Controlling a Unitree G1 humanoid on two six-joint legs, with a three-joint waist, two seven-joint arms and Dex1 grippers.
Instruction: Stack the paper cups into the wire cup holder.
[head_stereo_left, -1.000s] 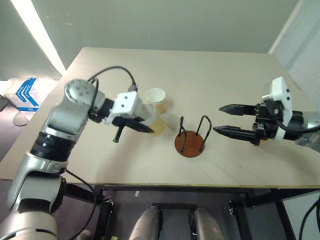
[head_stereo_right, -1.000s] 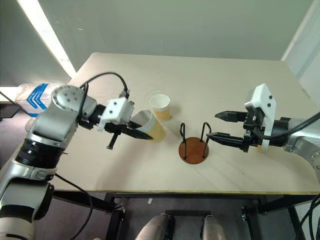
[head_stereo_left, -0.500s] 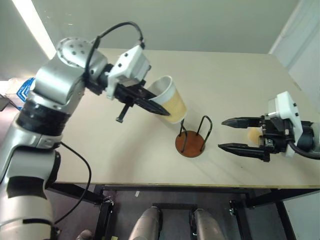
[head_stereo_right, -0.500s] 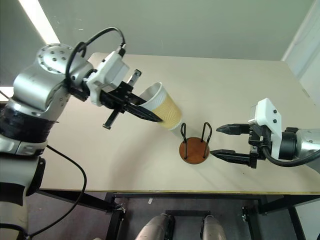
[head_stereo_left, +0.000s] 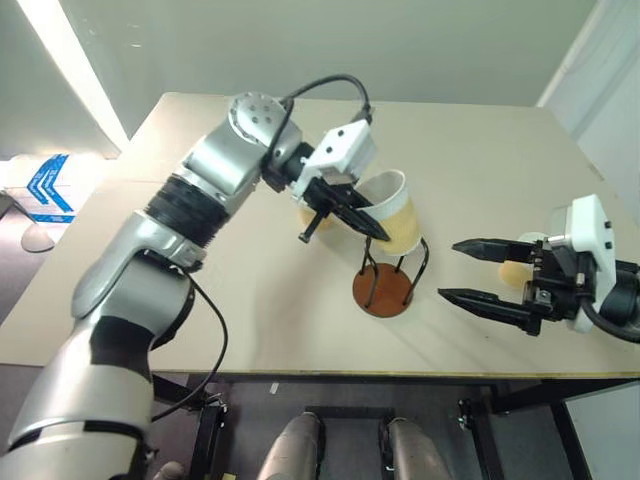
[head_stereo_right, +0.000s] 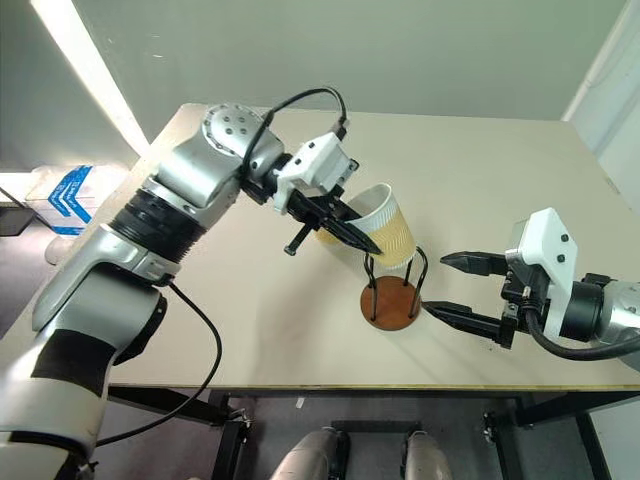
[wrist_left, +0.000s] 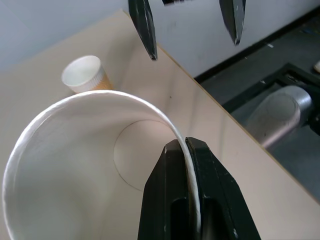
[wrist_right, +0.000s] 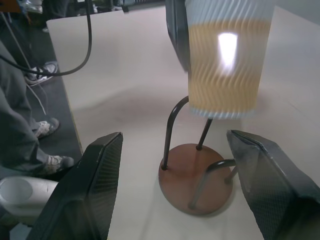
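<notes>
My left gripper (head_stereo_left: 378, 230) is shut on the rim of a tan paper cup (head_stereo_left: 392, 208), one finger inside its white wall (wrist_left: 60, 190). It holds the cup tilted just above the black loops of the wire cup holder (head_stereo_left: 384, 288), cup bottom between the loop tops (wrist_right: 225, 65). To the right of the reddish base (wrist_right: 197, 182), my right gripper (head_stereo_left: 449, 269) stands open and empty, pointing at the holder. A second paper cup (wrist_left: 86, 75) stands on the table behind its fingers (head_stereo_left: 512, 270). A third cup (head_stereo_left: 304, 214) peeks out behind my left gripper.
The pale wooden table (head_stereo_left: 250, 300) has its front edge close below the holder. A person's legs and shoes (wrist_right: 30, 125) stand beside the table's front edge. A blue-and-white bag (head_stereo_left: 45, 185) lies on the floor to the left.
My left gripper has lifted the cup off the table and carried it right, to above the holder. The right gripper has drawn back a little, still open.
</notes>
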